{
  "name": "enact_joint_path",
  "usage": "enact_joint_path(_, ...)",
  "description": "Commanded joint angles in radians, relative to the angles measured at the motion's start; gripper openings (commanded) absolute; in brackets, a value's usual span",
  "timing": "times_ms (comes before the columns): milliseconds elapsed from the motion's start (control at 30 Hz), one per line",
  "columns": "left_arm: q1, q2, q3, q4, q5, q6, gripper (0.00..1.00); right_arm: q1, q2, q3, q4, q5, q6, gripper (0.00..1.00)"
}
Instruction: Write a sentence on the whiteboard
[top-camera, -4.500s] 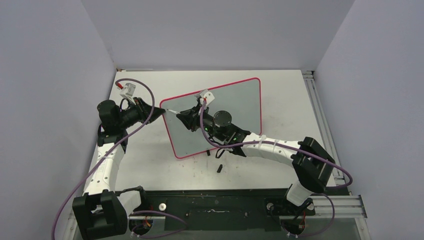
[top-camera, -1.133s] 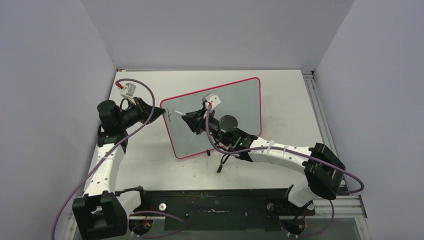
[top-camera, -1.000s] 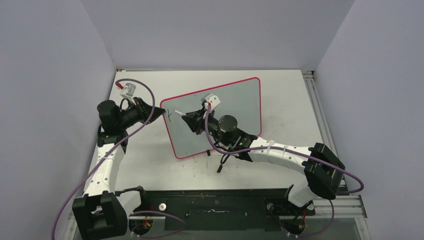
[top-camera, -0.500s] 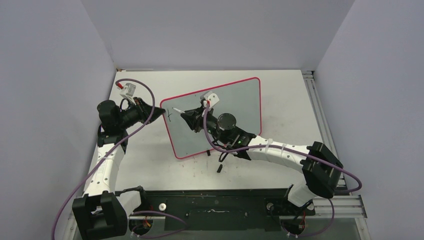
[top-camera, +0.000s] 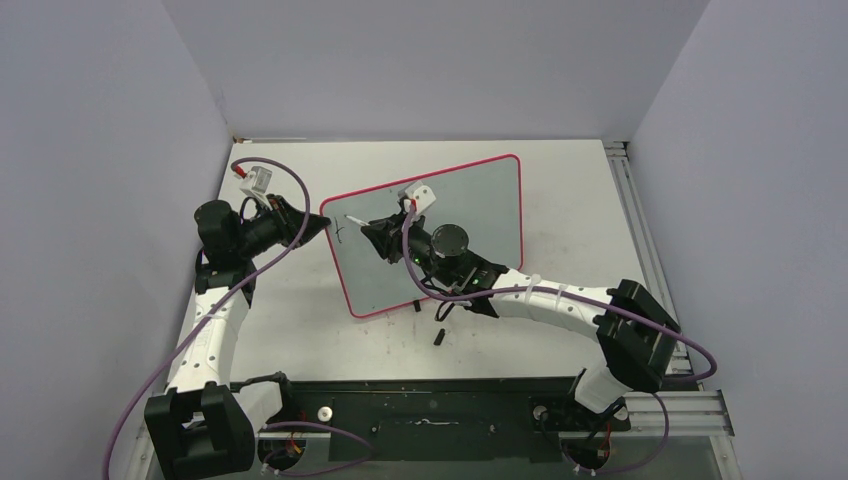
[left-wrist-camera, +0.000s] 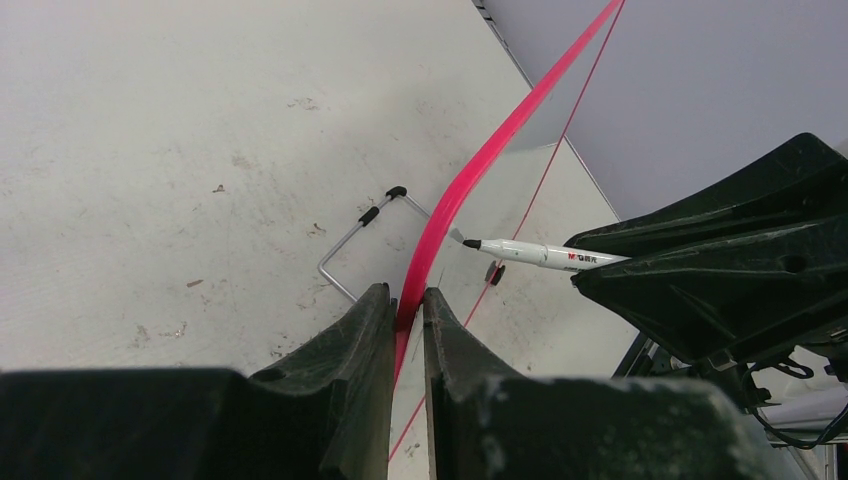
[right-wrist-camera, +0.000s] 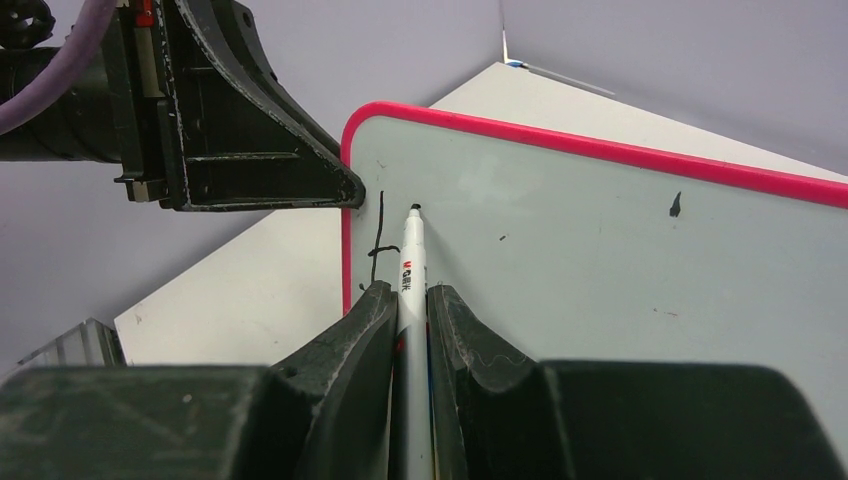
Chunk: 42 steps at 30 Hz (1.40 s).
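The whiteboard (top-camera: 470, 205), pale grey with a red-pink rim, stands tilted on the table. My left gripper (top-camera: 322, 222) is shut on its left rim (left-wrist-camera: 440, 225). My right gripper (top-camera: 368, 230) is shut on a white marker pen (right-wrist-camera: 409, 270) with its black tip at the board's surface near the top left corner. Of the sentence only a first black stroke with a crossbar (right-wrist-camera: 379, 235) shows, just left of the pen tip; it also shows in the top view (top-camera: 341, 229).
A small black pen cap (top-camera: 438, 337) lies on the table in front of the board. A wire foot (left-wrist-camera: 355, 240) of the board shows in the left wrist view. A small black mark (right-wrist-camera: 676, 205) sits on the board further right. Grey walls enclose the table.
A black stroke has appeared on the board's left part since 4.5 s ago. The right gripper with the pen has shifted slightly left over the last second. The left arm has not moved.
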Motion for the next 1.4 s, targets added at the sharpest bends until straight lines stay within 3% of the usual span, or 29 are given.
enact_joint_path(0,-0.005,-0.019,0.031,0.027,0.017,0.001,0.12,-0.006,-0.003,0.002,0.035,0.029,0.007,0.05)
enact_joint_path(600,-0.004,-0.023,0.029,0.027,0.015,0.002,0.12,0.026,-0.045,-0.127,0.002,0.020,0.053,0.05)
enact_joint_path(1367,-0.003,-0.025,0.028,0.015,0.006,0.010,0.12,-0.012,-0.140,-0.099,0.029,-0.042,0.044,0.05)
